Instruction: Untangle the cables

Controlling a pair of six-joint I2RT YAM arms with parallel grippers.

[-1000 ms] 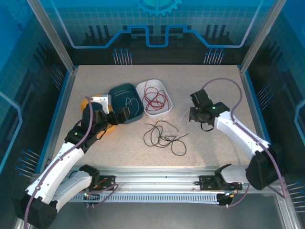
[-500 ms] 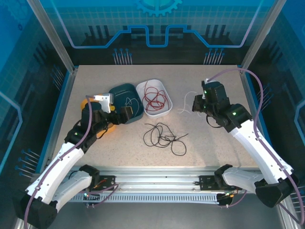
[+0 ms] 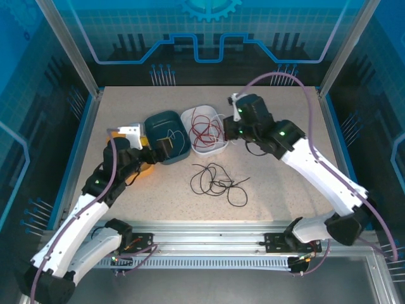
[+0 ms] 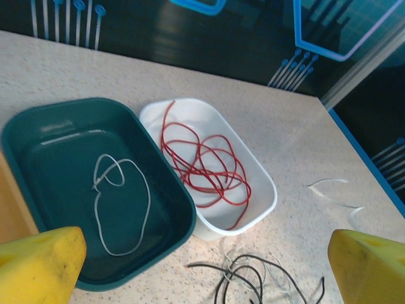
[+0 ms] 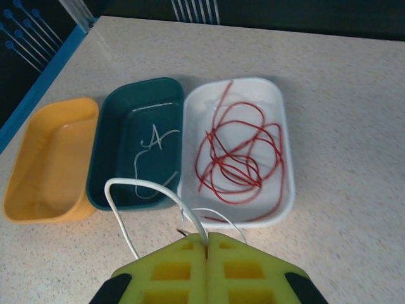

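One white cable [image 5: 152, 183] in right pincer [image 5: 207, 239]

Left pincer [image 4: 202, 269] gapes wide, right pincer [image 5: 207, 250] is pinched shut.

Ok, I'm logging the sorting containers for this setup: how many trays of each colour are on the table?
yellow tray: 1
teal tray: 1
white tray: 1
Total: 3

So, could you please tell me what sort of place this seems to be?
Probably a robotics lab test cell: the left arm and right arm are bolted to a metal rail at a speckled table's edge, blue printed panels wall it in, and a white tray holds a red cable.
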